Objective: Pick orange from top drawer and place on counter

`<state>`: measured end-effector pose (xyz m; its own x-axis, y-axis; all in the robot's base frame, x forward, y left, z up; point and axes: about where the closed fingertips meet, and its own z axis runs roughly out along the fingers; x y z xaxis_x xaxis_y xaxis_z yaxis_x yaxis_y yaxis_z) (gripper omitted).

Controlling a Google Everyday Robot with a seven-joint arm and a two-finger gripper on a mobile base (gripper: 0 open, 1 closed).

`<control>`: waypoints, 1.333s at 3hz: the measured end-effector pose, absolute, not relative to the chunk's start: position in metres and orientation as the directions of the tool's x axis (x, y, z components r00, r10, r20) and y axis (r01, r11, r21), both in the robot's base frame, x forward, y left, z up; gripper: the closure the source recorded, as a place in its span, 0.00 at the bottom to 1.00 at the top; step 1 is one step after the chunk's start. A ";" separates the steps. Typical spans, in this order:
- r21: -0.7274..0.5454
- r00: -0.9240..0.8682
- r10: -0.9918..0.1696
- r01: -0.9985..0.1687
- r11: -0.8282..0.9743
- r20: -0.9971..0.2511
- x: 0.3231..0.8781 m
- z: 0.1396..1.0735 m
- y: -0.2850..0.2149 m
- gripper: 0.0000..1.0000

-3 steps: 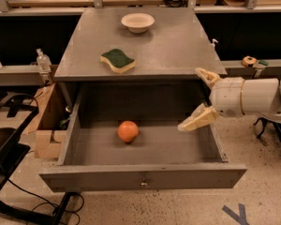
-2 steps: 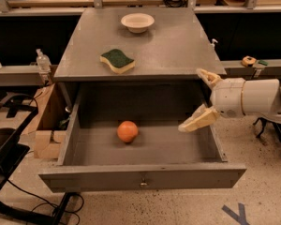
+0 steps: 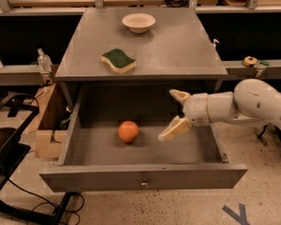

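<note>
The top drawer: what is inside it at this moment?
In the top drawer one orange lies on the floor, left of centre. The open end effector reaches in from the right, not touching it. The front panel hides the nearest strip of floor.

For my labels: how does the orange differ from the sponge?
The orange is round, plain orange; the sponge is flat, wavy-edged, green over yellow. The orange lies in the open top drawer; the sponge on the counter. The orange looks smaller than the sponge. Both are untouched; the open tool hovers over the drawer beside the orange.
</note>
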<state>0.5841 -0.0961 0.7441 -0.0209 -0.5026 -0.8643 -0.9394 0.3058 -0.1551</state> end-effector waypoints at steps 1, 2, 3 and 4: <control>-0.088 -0.045 -0.465 -0.961 0.262 -0.884 0.603 0.708 -0.064 0.00; -0.084 -0.034 -0.475 -0.971 0.225 -0.879 0.611 0.684 -0.032 0.00; -0.073 -0.034 -0.479 -0.977 0.202 -0.877 0.610 0.660 -0.006 0.00; -0.068 -0.029 -0.491 -0.982 0.179 -0.870 0.607 0.643 0.014 0.00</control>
<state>0.6066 0.0143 0.6434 -0.0291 -0.4915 -0.8704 -0.9815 0.1787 -0.0681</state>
